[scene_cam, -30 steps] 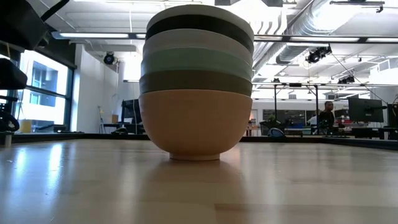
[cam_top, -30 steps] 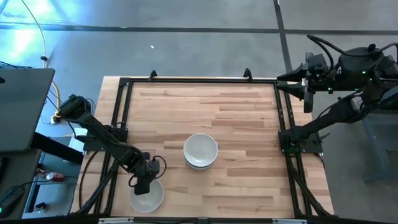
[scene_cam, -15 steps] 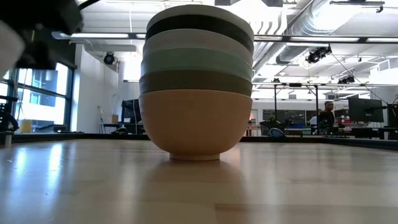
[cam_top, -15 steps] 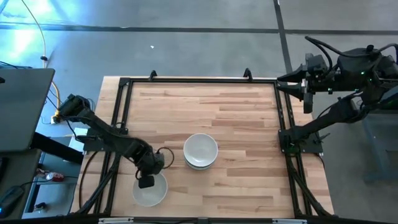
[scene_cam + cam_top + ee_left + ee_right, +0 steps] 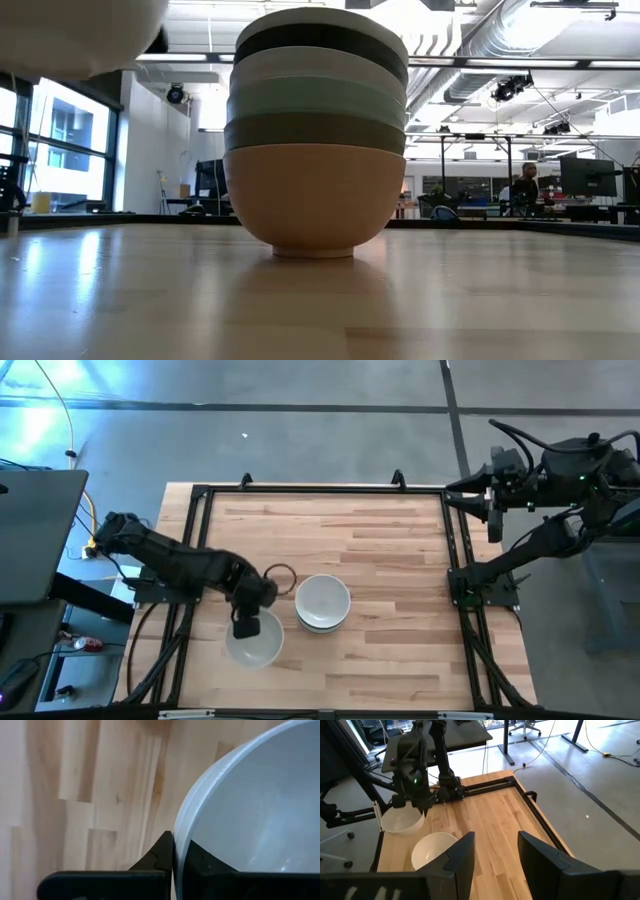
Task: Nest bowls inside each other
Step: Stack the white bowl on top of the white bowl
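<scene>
White bowl (image 5: 254,643) now lifted, rim between left jaws

White bowl (image 5: 254,643) in left end effector (image 5: 244,626) (beside the stack (image 5: 322,603))

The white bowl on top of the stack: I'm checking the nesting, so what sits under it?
Under the top white bowl the low view shows black, white, mint, grey-taupe and peach bowls. Only their outer rims and sides show; the insides are covered.
</scene>
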Controlling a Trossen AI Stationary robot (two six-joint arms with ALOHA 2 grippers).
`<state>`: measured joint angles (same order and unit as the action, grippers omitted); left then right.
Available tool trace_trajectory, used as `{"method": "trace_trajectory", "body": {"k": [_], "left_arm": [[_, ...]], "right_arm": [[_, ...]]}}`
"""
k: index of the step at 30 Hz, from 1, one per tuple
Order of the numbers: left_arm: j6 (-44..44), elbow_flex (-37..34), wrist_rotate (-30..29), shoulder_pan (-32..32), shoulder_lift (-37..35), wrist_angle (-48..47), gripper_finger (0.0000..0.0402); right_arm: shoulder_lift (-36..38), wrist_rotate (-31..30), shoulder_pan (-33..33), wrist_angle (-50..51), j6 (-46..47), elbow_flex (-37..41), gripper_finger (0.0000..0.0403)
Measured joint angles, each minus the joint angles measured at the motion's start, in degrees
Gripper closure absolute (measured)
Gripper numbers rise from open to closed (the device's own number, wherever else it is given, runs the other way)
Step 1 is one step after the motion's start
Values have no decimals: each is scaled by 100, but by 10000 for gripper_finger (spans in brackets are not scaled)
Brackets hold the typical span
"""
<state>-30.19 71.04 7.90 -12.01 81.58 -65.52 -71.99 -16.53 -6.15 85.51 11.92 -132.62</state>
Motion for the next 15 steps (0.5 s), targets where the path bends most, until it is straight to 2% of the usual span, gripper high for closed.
{"method": "trace_trajectory", "body": {"k": [6,15], "left_arm": [[237,709,0,485,0,-507,401],[432,1545,-15,1191,200,-561,401]], "right_arm": [[0,2,0,185,103,0,261],[-7,2,1,208,68,0,261]]}}
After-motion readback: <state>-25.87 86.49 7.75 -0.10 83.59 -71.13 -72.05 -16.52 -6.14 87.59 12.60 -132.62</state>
